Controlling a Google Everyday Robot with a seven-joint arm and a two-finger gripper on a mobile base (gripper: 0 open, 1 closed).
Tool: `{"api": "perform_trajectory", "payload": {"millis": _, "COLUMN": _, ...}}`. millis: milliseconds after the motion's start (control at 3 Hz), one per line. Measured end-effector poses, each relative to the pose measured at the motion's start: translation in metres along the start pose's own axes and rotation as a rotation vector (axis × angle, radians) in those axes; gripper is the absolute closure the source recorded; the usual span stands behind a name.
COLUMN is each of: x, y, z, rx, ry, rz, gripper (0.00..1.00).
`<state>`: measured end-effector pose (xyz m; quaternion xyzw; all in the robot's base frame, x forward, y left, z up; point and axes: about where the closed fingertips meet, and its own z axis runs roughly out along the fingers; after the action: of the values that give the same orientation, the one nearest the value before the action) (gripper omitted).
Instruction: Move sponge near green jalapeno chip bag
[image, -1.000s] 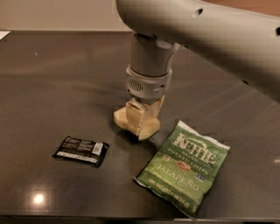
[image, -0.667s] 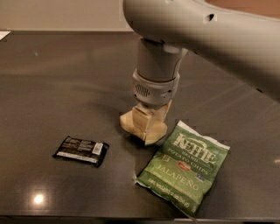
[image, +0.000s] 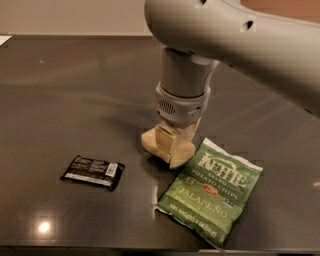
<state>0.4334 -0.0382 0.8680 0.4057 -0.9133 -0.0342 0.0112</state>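
The pale yellow sponge (image: 149, 142) rests on the dark table (image: 75, 90), loosely between the fingers of my gripper (image: 171, 148), which comes straight down on it from above. The gripper is opening around the sponge, and its wrist hides the sponge's top. The green jalapeno chip bag (image: 212, 192) lies flat just to the right and in front. Its upper left corner is next to the sponge's right end, touching or nearly so.
A small black wrapper with a white label (image: 93, 171) lies on the table to the left of the sponge. My grey arm (image: 240, 45) spans the upper right. The table's front edge runs along the bottom of the view.
My gripper has slid the sponge a little to the right and toward the front, closer to the chip bag. The bag and the black wrapper have not moved.
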Motion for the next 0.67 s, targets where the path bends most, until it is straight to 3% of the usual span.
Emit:
{"api": "perform_trajectory", "payload": {"millis": 333, "x": -0.0019, "y": -0.0001, "z": -0.0006, "rx": 0.003, "ry": -0.011, "rz": 0.0, "gripper": 0.15}}
{"api": "perform_trajectory", "payload": {"millis": 667, "x": -0.0038, "y": -0.0002, "z": -0.0012, "rx": 0.005, "ry": -0.021, "rz": 0.0, "gripper": 0.0}}
